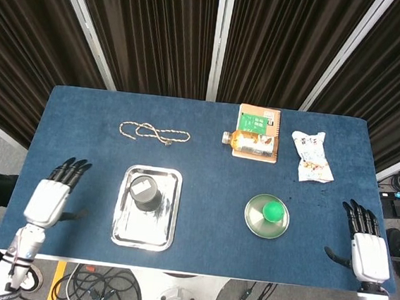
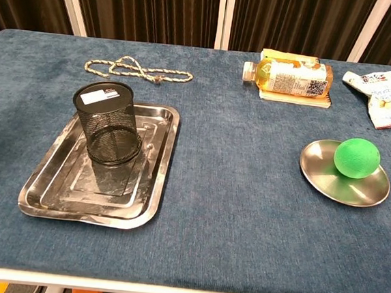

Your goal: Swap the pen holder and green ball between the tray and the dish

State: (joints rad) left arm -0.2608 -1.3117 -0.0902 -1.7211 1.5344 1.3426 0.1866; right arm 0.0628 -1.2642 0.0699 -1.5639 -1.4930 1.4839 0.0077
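Objects on the blue desk (image 1: 213, 165) are counted as eight. One steel tray (image 2: 54, 192) is set on the left half, and one black mesh pen holder (image 2: 107, 122) is stood upside down in it, toward its far end. One round steel dish (image 2: 317, 167) is placed on the right half, and one green ball (image 2: 356, 158) is seen resting in it, nearer the right rim. Tray and dish are kept well apart. Behind the tray, one knotted rope (image 1: 153, 132) is laid flat. Behind the dish, one bottle (image 1: 249, 141) is laid on its side on one book (image 1: 260, 117), and one snack bag (image 1: 311, 156) is found just to the right. Two hands are seen in the head view only: the left hand (image 1: 50, 199) is held over the desk's left edge beside the tray, released, fingers apart, nothing grasped; the right hand (image 1: 366, 246) is held at the right edge, likewise released and empty.
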